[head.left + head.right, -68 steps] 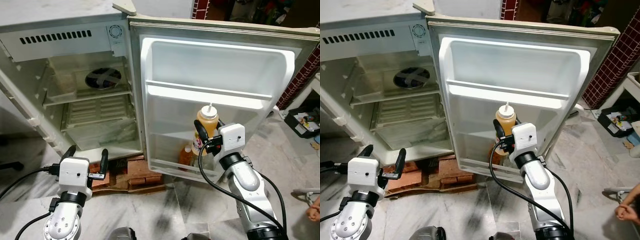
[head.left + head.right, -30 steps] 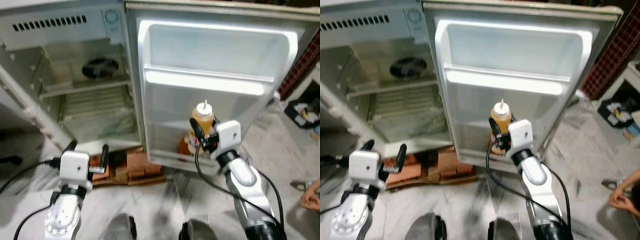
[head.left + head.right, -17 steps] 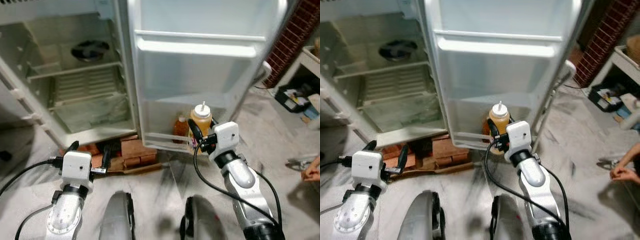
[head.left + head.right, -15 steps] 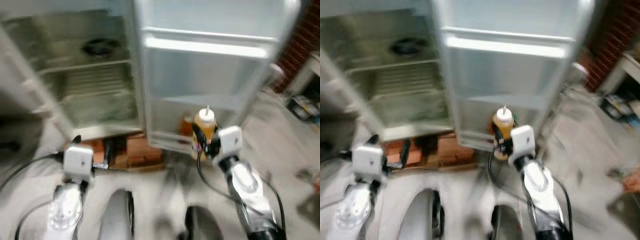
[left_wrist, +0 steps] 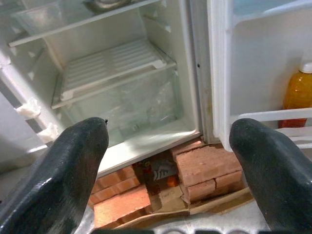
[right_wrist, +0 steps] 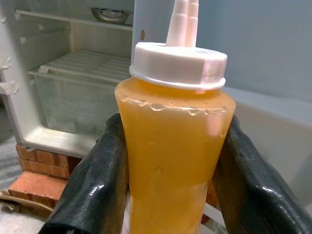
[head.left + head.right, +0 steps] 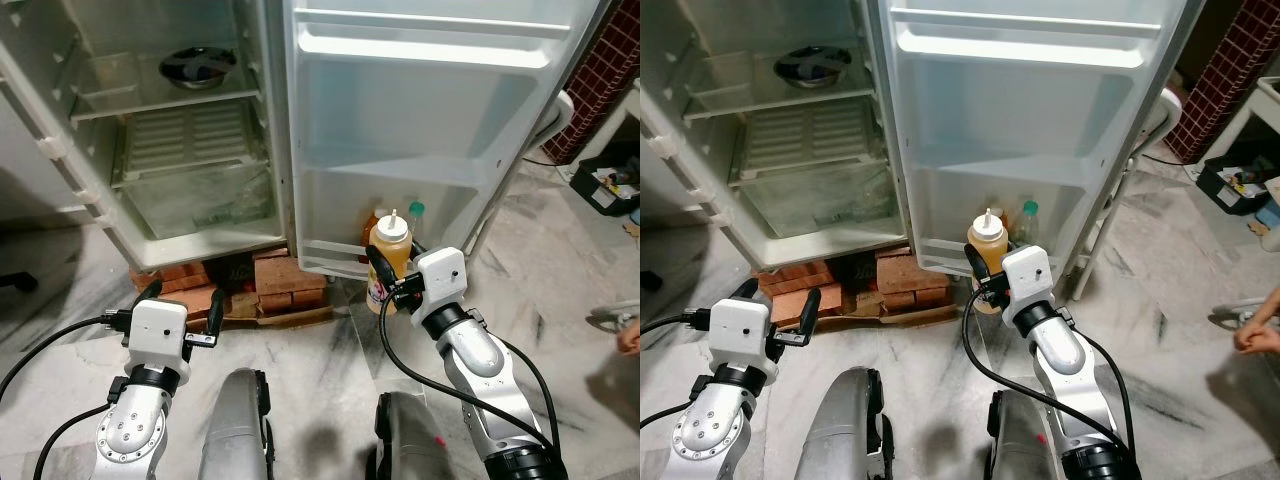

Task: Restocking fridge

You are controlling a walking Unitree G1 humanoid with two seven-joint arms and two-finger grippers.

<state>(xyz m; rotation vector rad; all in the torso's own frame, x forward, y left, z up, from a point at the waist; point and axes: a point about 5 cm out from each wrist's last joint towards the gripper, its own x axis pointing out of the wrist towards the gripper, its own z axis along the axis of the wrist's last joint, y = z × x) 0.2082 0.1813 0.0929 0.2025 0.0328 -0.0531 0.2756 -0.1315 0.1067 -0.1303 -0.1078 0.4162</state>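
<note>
My right gripper (image 7: 391,272) is shut on a squeeze bottle (image 6: 174,141) of orange-yellow sauce with a white nozzle cap. It holds the bottle upright, just in front of the bottom shelf (image 7: 340,250) of the open fridge door. On that shelf stand an orange bottle (image 7: 376,224) and a green-capped bottle (image 7: 414,214). Both black fingers (image 6: 95,185) press the squeeze bottle's sides. My left gripper (image 7: 182,298) hangs open and empty, low in front of the fridge body (image 7: 190,180).
Bare shelves and a steel bowl (image 7: 197,63) on the top shelf sit inside the fridge. The fridge rests on red bricks (image 7: 285,283) and cardboard on the marble floor. A person's hand (image 7: 630,340) is at the right edge. A black box (image 7: 605,190) lies at the far right.
The camera has pulled back and tilted down, so the fridge sits higher in the picture. My right gripper still holds the squeeze bottle, now level with the door's bottom shelf.
</note>
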